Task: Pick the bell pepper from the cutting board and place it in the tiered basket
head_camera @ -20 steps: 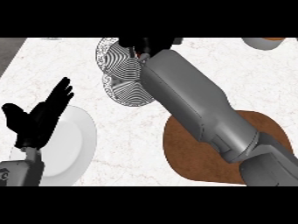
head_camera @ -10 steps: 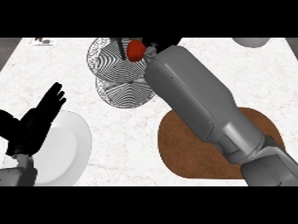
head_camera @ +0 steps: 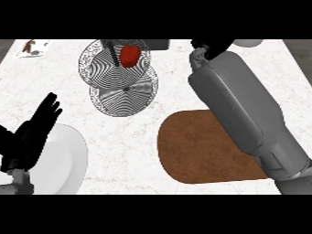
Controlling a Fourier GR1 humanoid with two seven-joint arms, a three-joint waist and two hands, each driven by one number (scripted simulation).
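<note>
The right hand (head_camera: 211, 47) shows at the far edge, right of the tiered basket (head_camera: 118, 93), apart from it; whether its fingers are straight or curled I cannot tell, but it holds nothing visible. The red bell pepper (head_camera: 130, 55) lies in the basket's upper tier. The brown cutting board (head_camera: 199, 148) sits near, bare. The left hand (head_camera: 24, 139) rests with fingers spread over a white plate (head_camera: 63, 160) at near left. The placing looks done.

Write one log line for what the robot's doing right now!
bell pepper: in tiered basket | right hand: beside basket | left hand: open over plate
</note>
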